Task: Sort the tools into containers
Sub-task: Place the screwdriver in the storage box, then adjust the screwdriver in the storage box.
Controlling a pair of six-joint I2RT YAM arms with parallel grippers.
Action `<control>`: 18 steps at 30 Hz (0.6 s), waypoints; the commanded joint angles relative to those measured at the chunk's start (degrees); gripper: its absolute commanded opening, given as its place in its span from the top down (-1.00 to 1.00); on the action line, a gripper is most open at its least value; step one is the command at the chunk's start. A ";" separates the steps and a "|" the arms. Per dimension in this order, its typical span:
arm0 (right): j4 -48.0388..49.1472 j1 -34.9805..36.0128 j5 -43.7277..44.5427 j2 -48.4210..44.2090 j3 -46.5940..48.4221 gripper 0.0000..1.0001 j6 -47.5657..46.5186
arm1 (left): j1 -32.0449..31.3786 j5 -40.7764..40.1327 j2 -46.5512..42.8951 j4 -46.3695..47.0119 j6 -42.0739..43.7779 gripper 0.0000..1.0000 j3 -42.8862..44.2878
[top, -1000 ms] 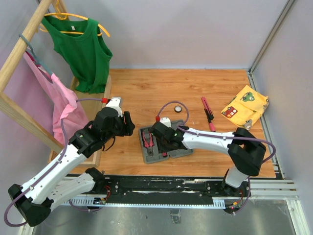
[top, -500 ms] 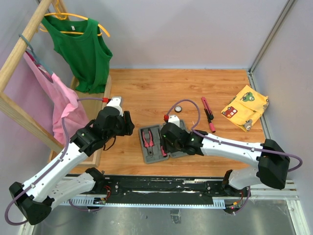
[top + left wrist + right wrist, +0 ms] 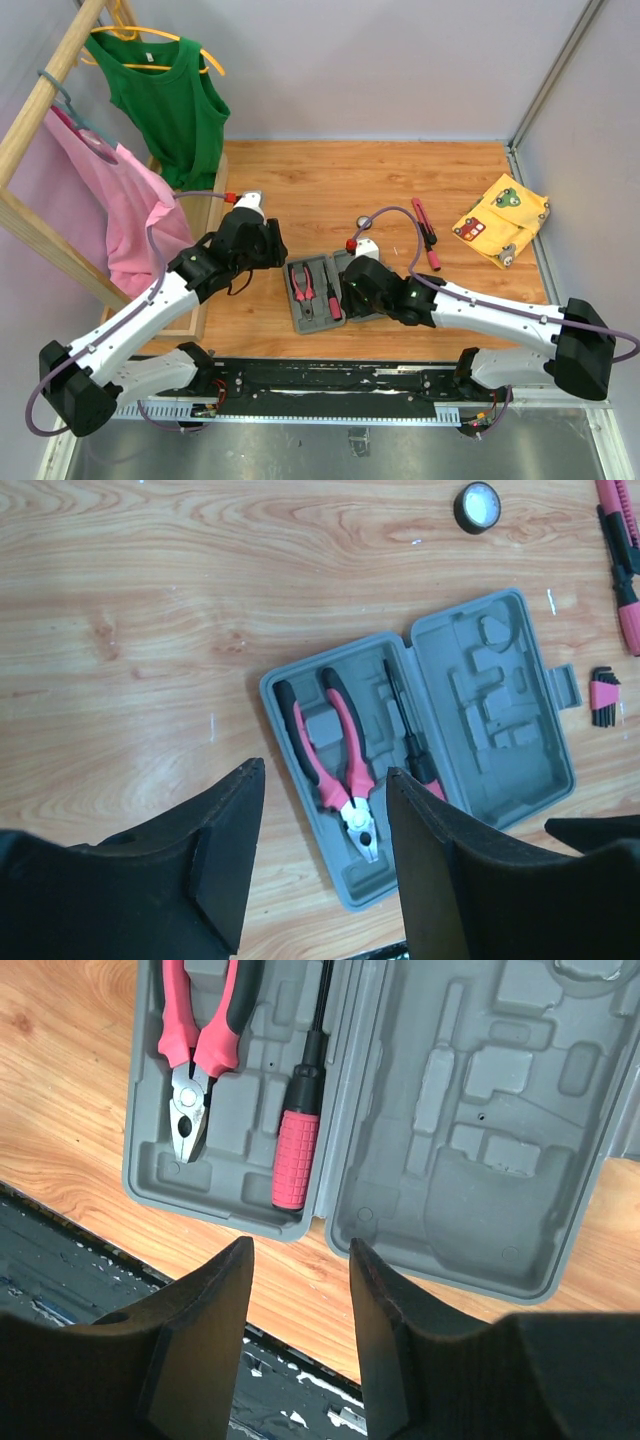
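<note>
Wooden tabletop (image 3: 300,175) is bearing the open case (image 3: 490,710); left gripper (image 3: 325,772) and right gripper (image 3: 298,1260) are hanging spread, empty. Risk: in reaching for the cutter (image 3: 420,218) at 2 o'clock, the right gripper may drag the case askew.

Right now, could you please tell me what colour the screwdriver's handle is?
The screwdriver handle is pink-red with a ribbed grip, clearest in the right wrist view.

A warm-toned wooden tabletop (image 3: 300,180) sits boxed in by pale lilac walls (image 3: 380,60), evenly lit, with a wooden clothes rail (image 3: 45,90) slanting along the left (a green vest (image 3: 175,105) and a pink garment (image 3: 130,215) hang from it) and a metal frame post (image 3: 557,70) rising at the far right corner.
</note>
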 commanded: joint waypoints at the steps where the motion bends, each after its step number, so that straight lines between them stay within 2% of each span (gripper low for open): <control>1: 1.73 1.42 1.05 -1.24 -1.28 0.12 -0.97 | -0.17 2.27 2.10 6.97 -0.77 -0.12 0.24; 9: 7.55 1.42 -2.25 2.07 -0.33 0.19 -1.78 | -0.17 6.30 7.42 14.80 -0.96 -0.06 -2.39; 18: 9.24 0.10 -5.75 11.65 5.72 0.23 -2.36 | 0.15 9.52 11.08 18.96 -1.23 -0.05 -4.49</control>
